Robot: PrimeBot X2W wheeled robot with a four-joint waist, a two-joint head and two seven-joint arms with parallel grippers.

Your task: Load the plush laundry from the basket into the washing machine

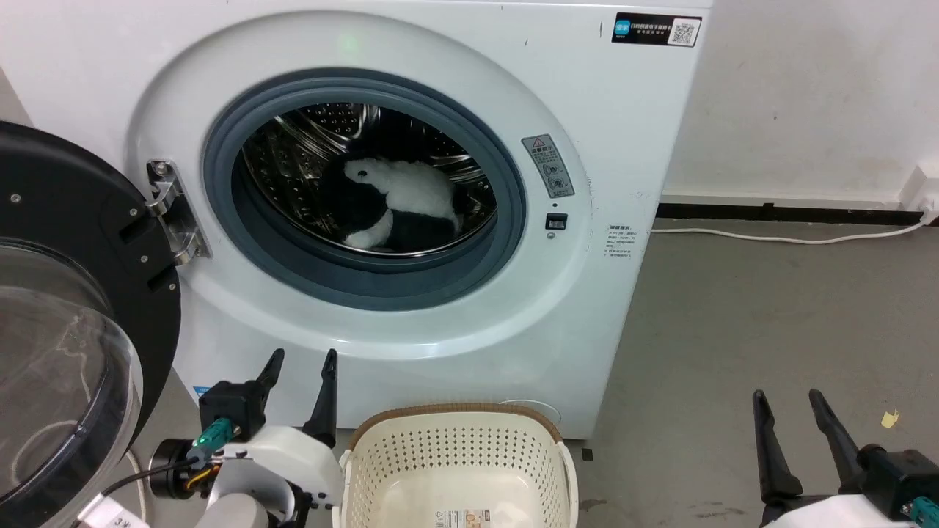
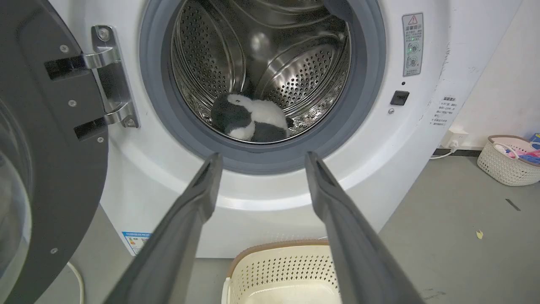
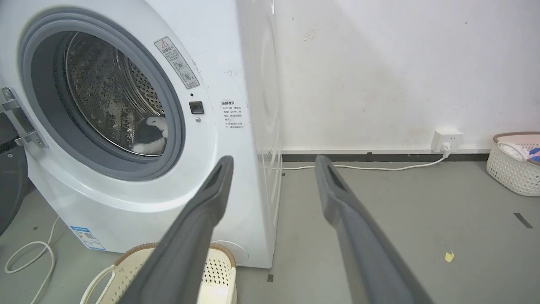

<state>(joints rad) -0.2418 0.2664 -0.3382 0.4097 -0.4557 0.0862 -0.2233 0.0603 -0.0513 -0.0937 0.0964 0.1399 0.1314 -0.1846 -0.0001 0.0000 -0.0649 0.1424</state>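
– Lying where, the plush laundry (image 1: 400,198)?
– In the drum of the washing machine (image 1: 601,147), well beyond both sets of jaws.
– And the grippers?
– Left gripper (image 1: 304,356) and right gripper (image 1: 786,396) both spread wide, holding nothing, either side of the basket (image 1: 455,412).

QR sticker (image 1: 656,31) on washer (image 1: 623,147), warning-triangle label (image 1: 549,166), txt unreadable

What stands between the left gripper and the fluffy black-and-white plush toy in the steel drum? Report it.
Nothing visible does. The black-framed round glass door hangs open to the left, and the plush toy lies on the floor of the steel drum. The left gripper, open, sits below the grey rubber ring.
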